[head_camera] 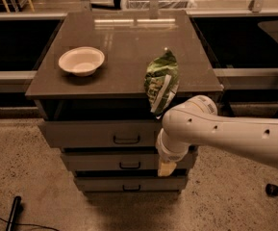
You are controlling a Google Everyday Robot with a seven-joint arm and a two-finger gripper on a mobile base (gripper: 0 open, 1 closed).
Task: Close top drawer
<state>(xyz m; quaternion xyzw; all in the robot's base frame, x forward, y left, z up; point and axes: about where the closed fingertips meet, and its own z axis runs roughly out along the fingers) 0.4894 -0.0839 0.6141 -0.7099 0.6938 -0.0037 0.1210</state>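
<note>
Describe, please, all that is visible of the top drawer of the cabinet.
The grey-brown top drawer is the uppermost of three, wide and shallow, with a small black handle centred on its front. It stands partly pulled out and level, with a dark gap under the cabinet's top. The white arm covers its right end. The pincer hangs before the lower drawers.

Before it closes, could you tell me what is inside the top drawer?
Inside the top drawer only darkness shows, covered by the cabinet top. The gripper hangs before the lower drawers.
</note>
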